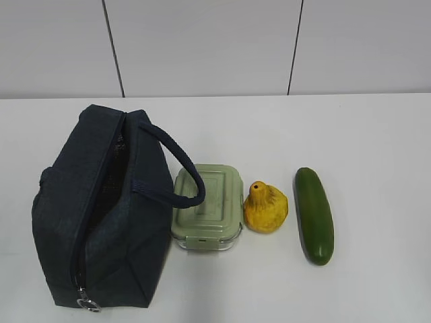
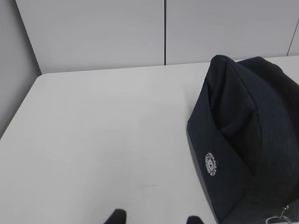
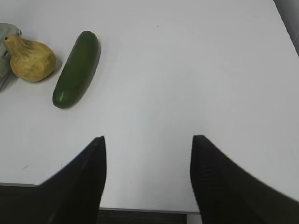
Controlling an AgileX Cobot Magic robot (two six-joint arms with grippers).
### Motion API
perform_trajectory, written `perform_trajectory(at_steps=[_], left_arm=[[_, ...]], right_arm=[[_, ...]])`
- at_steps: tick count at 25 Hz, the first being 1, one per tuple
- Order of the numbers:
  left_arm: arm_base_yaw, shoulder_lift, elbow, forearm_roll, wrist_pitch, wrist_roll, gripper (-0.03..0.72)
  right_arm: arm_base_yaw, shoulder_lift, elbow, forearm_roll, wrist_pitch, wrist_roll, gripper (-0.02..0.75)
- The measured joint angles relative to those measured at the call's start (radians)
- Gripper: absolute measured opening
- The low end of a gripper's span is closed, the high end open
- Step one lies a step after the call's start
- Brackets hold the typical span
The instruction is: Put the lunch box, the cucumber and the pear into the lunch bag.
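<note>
A bare test bench in what looks like a lab: a plain white table (image 1: pixel 363 134) set against pale grey wall panels (image 1: pixel 202 47) split by dark vertical seams, with only a lunch bag (image 1: pixel 101 208) and food props laid out beside it on the table.

Only one mark shows: a small round white emblem (image 2: pixel 211 164) on the end panel of the bag (image 2: pixel 243 135), seen in the left wrist view. It looks like a ring of tiny lettering around a central figure, but it is too small and blurred to read. No other text, label, brand, number or sign can be read in any view.
</note>
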Motion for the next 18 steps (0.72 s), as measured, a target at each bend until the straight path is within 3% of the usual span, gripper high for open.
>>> perform_trajectory(at_steps=[18], left_arm=[[0.0,0.0,0.0,0.0,0.0,0.0,0.242]], right_arm=[[0.0,0.0,0.0,0.0,0.0,0.0,0.443]])
